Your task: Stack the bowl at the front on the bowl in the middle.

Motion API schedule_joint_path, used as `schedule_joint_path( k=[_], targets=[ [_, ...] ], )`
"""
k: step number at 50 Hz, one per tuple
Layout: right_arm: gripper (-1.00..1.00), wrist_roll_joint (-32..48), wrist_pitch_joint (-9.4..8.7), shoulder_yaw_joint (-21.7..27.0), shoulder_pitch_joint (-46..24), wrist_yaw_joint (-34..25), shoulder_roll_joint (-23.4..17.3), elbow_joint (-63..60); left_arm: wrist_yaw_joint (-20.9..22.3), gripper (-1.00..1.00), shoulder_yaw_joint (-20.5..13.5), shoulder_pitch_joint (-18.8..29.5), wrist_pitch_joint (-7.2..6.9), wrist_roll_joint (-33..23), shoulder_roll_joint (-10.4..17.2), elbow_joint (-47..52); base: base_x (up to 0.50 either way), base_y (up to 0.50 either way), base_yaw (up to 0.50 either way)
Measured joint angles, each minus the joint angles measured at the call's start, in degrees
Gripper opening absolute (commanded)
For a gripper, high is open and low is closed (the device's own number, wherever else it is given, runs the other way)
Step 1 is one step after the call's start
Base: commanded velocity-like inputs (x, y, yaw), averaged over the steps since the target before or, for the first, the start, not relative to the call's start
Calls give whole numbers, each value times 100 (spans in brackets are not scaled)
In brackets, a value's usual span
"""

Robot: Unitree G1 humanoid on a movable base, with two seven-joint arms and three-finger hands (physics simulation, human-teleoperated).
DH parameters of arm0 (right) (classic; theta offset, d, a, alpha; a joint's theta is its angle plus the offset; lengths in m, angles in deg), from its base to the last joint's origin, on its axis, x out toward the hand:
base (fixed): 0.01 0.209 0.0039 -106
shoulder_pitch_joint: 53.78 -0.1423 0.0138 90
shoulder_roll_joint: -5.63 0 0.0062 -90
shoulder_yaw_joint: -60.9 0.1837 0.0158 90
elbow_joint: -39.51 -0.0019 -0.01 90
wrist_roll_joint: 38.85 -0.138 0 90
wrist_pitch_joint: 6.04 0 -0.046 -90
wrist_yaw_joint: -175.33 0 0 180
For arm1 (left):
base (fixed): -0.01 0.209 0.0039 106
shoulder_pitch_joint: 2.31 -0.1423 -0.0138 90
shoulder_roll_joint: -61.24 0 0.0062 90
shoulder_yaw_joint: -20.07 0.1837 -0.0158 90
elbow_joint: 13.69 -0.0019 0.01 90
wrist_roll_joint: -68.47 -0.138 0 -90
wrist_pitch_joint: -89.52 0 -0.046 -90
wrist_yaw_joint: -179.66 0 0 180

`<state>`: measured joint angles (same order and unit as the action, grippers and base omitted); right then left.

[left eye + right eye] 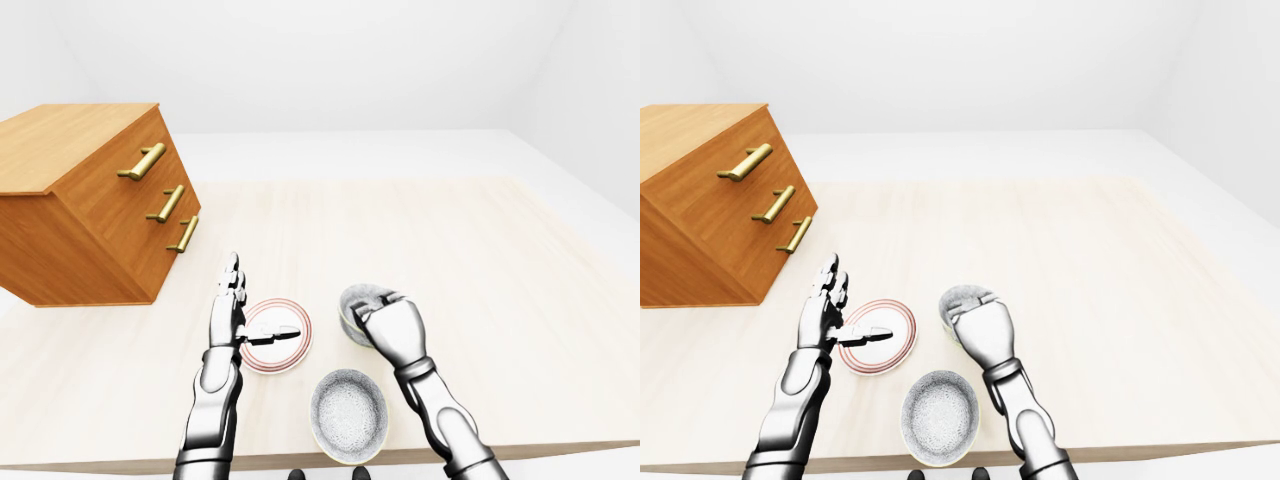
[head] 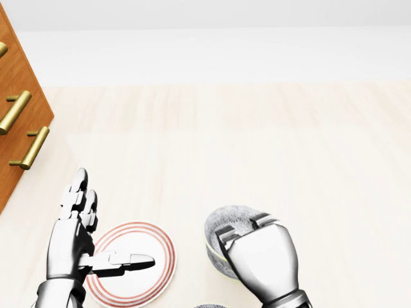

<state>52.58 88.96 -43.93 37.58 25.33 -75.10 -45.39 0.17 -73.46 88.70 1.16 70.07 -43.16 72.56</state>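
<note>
A grey speckled bowl (image 1: 348,415) sits nearest the bottom edge of the left-eye view. Above it a grey patterned bowl (image 2: 225,221) with a pale green underside is held at its rim by my right hand (image 2: 241,234), fingers curled over the near wall. To its left lies a white plate with red rings (image 2: 154,247). My left hand (image 2: 109,224) stands open over that plate's left side, fingers pointing up the view and thumb stretched across the rings. The right hand hides the lower half of the patterned bowl.
A wooden drawer cabinet (image 1: 90,200) with brass handles stands on the table at the upper left. The pale wooden table (image 1: 450,230) stretches up and right of the bowls. Its near edge (image 1: 560,448) runs along the bottom of the eye views.
</note>
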Motion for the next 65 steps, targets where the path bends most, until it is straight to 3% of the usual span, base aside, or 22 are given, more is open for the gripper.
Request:
schedule_joint_path(
  k=[16,22,31,40,65],
  targets=[
    [100,-235,0,38,327,-280,-79,-675,-19,100,-20,21,-16,-1,9,5,0,0,0],
    [100,-274,0,175,620,-881,-164,-1422,-25,100,-29,43,-8,4,14,-18,0,0,0],
    [100,-739,0,759,990,-2060,-114,-2980,-39,100,-35,59,-7,13,17,-38,0,0,0],
    [100,-980,0,1112,1149,-2644,40,-3794,-42,100,-39,65,7,21,20,-61,0,0,0],
    [100,-1218,0,1265,1253,-2953,192,-4331,-40,100,-33,45,-26,17,18,-26,0,0,0]
  ],
)
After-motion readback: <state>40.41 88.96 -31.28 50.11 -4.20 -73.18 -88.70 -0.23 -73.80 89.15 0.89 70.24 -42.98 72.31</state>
